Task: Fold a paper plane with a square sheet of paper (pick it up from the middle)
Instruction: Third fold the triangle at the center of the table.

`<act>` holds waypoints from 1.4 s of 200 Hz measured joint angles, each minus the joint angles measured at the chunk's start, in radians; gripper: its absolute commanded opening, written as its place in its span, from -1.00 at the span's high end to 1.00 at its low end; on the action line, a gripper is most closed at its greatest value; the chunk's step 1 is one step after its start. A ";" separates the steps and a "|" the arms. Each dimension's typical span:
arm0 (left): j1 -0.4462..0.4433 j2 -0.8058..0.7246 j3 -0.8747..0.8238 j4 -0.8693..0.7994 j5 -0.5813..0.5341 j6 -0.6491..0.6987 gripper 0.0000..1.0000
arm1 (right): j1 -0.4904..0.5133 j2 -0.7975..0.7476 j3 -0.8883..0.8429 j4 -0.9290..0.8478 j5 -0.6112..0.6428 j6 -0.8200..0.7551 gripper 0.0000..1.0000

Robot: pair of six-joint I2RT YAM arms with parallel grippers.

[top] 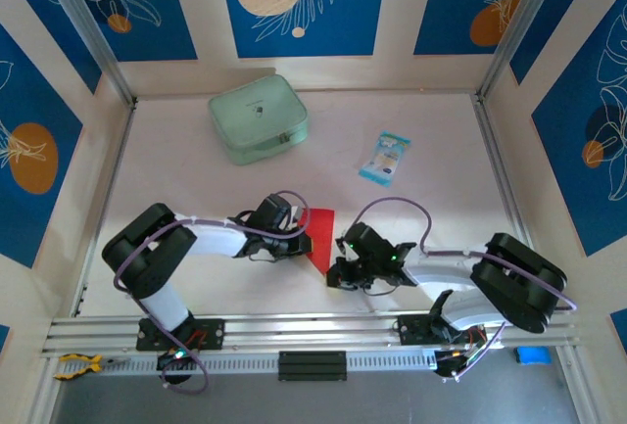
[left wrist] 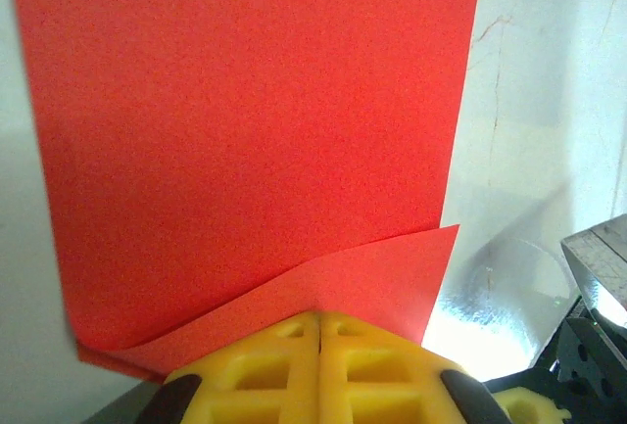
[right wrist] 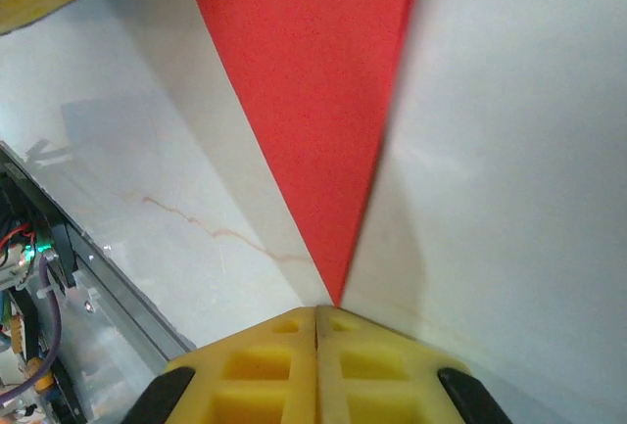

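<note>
The square sheet of paper (top: 319, 231) is bright red and folded into a narrow triangle, lying between the two grippers near the table's front. My left gripper (top: 297, 240) sits at its left edge. In the left wrist view the yellow jaws (left wrist: 319, 318) are shut, and a raised flap of the paper (left wrist: 245, 130) runs into their seam. My right gripper (top: 338, 269) is at the paper's near point. In the right wrist view its jaws (right wrist: 316, 311) are shut, and the pointed tip of the paper (right wrist: 313, 71) ends right at them, lifted a little off the table.
A pale green zip pouch (top: 258, 117) lies at the back of the table, and a small blue-white packet (top: 384, 157) lies to its right. A metal rail (top: 313, 331) runs along the near edge. Walls close in both sides.
</note>
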 measured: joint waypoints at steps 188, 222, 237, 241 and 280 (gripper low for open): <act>-0.031 -0.091 -0.078 0.020 -0.161 -0.082 1.00 | -0.117 0.288 0.239 0.055 -0.061 -0.016 0.87; -0.033 -0.092 -0.072 0.005 -0.160 -0.077 1.00 | -0.117 0.294 0.209 0.084 -0.074 -0.031 0.88; -0.033 -0.095 -0.071 -0.001 -0.160 -0.067 0.91 | -0.117 0.292 0.203 0.092 -0.076 -0.035 0.89; -0.033 -0.097 -0.071 -0.002 -0.160 -0.062 0.89 | -0.117 0.291 0.202 0.092 -0.076 -0.035 0.89; -0.037 -0.131 -0.070 0.003 -0.152 -0.027 0.88 | -0.117 0.286 0.198 0.086 -0.077 -0.047 0.90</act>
